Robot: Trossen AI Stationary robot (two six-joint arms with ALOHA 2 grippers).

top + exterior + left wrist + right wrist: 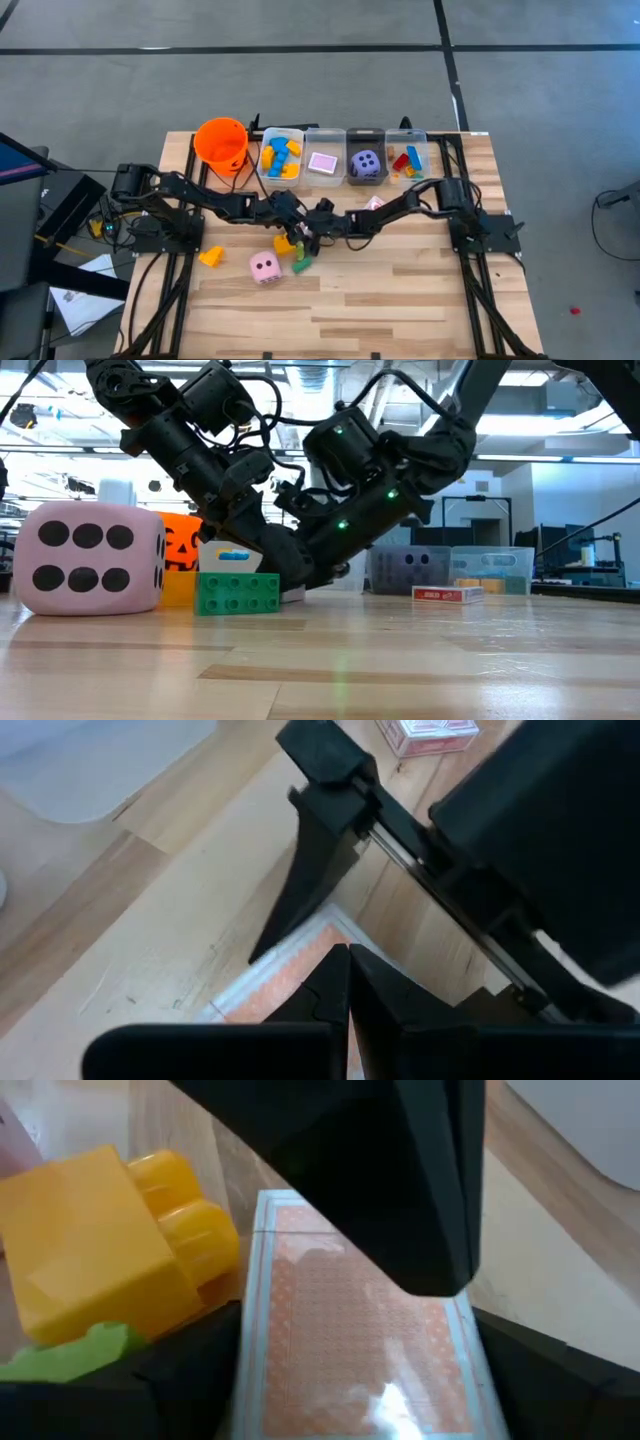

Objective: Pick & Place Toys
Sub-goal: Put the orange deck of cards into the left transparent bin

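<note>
A card [350,1330] with an orange pattern and a pale border lies flat on the table's middle. My left gripper [348,982] is shut, with its tips above the card. My right gripper [355,1380] is open, one finger beside each long edge of the card. Just left of the card lie a yellow block [100,1250] and a green block [70,1355]. Nearer the front edge sit a pink die [265,266] and an orange block [210,257]. A card pack [375,203] lies behind my right arm. My left gripper holds its shut fingertips [335,970] above the card's far part [285,982], slanting down from the table's left. The card stays flat on the table. My right gripper's fingers [190,1370] stand close to the card's long edges; whether they touch it I cannot tell.
Along the far edge stand an orange bucket [222,142] and a row of clear bins [345,135] holding blocks, a card and a purple die [367,162]. The two arms meet tip to tip over the table's middle. Bare wood lies toward the near edge.
</note>
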